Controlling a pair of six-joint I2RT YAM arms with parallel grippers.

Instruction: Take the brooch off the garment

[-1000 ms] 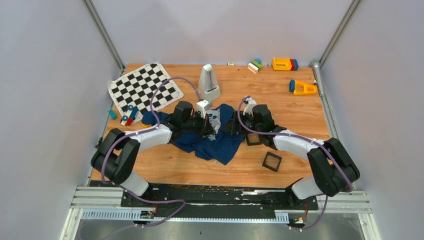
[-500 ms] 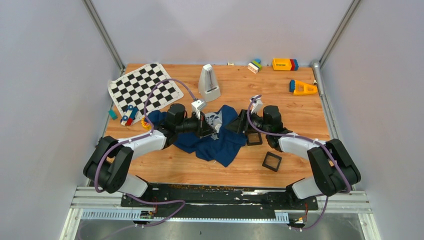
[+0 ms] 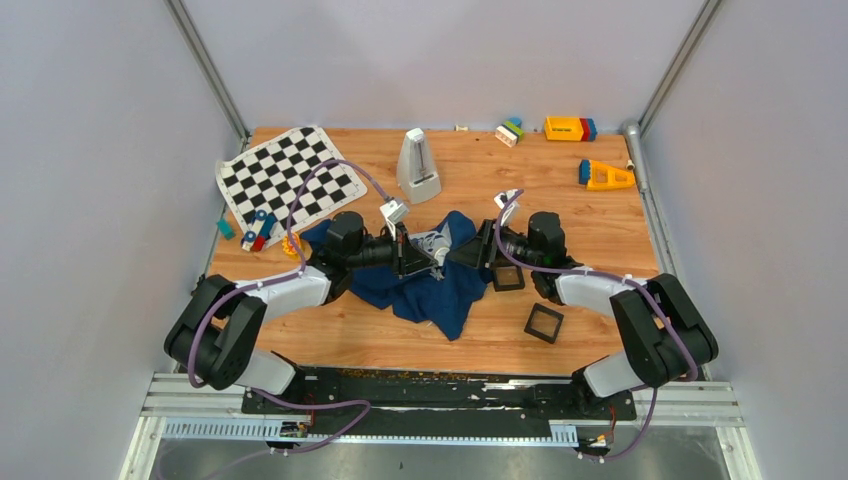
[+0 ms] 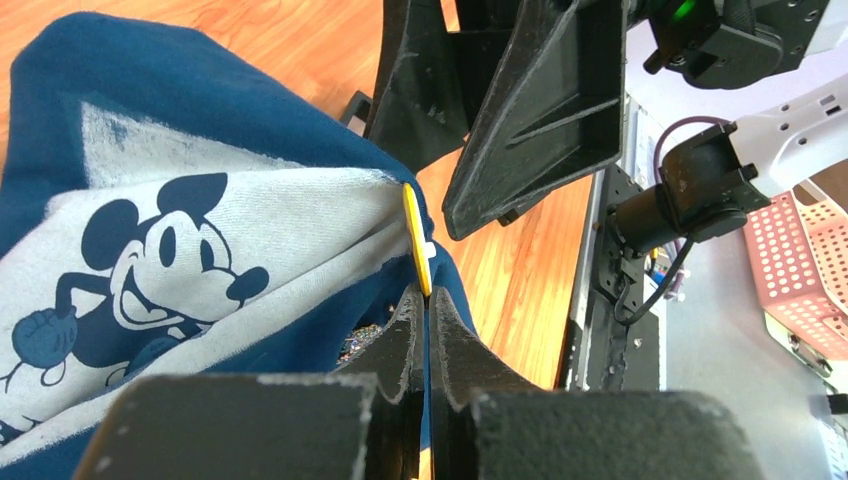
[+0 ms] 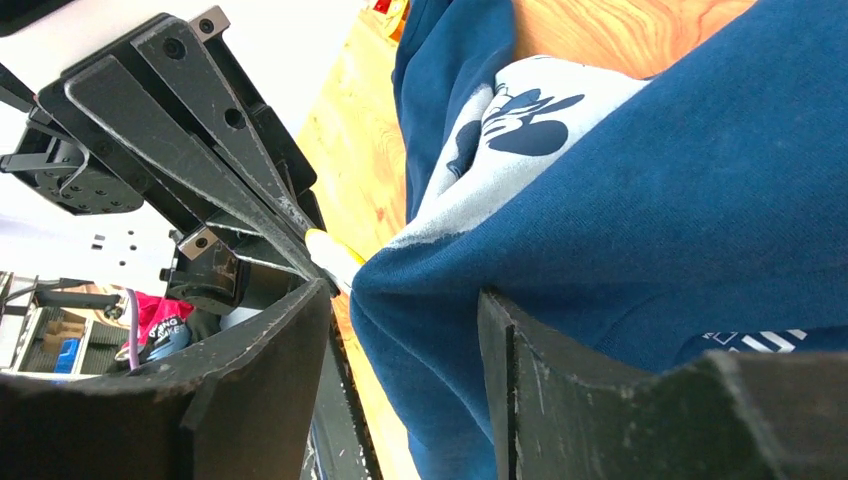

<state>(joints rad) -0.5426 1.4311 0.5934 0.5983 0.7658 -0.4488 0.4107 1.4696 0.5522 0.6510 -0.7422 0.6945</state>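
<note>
Top external shows my left arm (image 3: 285,292) and right arm (image 3: 590,288) lying low, elbows out, wrists meeting over the garment (image 3: 425,292). My right claw (image 5: 400,300) stands part open astride a blue fold. My left claw (image 4: 424,300) is pinched tight on the yellow brooch (image 4: 414,232) at the grey patch's (image 4: 200,250) edge.

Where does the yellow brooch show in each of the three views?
Top external: not discernible; too small against the navy T-shirt.
Left wrist: brooch at centre, pinched in the tips of the left end effector, on the shirt's edge.
Right wrist: brooch left of centre, beside those tips.
Shared landmark: the grey-white Mickey Mouse print.
</note>
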